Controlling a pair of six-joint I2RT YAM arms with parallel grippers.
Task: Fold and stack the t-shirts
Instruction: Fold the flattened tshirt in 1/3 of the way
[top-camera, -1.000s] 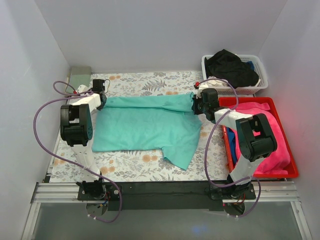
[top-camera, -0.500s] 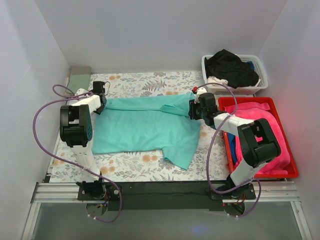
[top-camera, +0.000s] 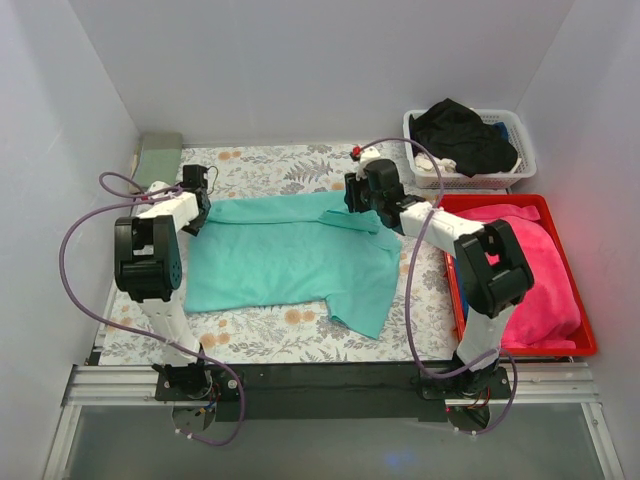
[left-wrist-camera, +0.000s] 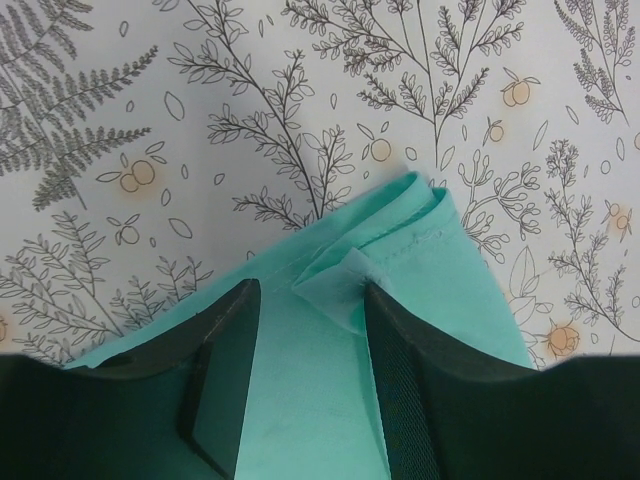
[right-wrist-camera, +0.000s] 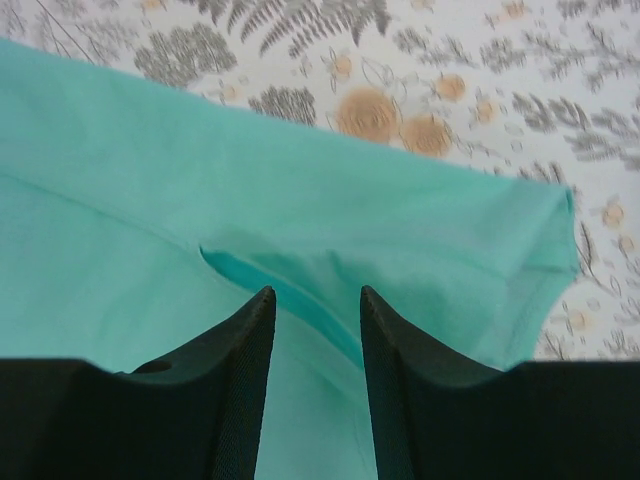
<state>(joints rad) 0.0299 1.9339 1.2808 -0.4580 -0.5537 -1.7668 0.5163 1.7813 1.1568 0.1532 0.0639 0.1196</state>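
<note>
- Your teal t-shirt (top-camera: 290, 255) lies across the table cover (top-camera: 270, 335), far edge looking folded over
- Left gripper (left-wrist-camera: 308, 290) and right gripper (right-wrist-camera: 316, 295): jaws apart above that edge, holding nothing
- Further folds and stacking remain; the black t-shirt (top-camera: 460, 135) waits in the basket (top-camera: 527, 160)

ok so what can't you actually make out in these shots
Top view: whatever lies under the black garment in the white basket, covered by it.
Top view: what the red tray holds beneath the pink cloth.
Left wrist view: most of the teal t-shirt, cut off by the frame and the end effector fingers.
Right wrist view: fine print on the table cover, blurred.
</note>
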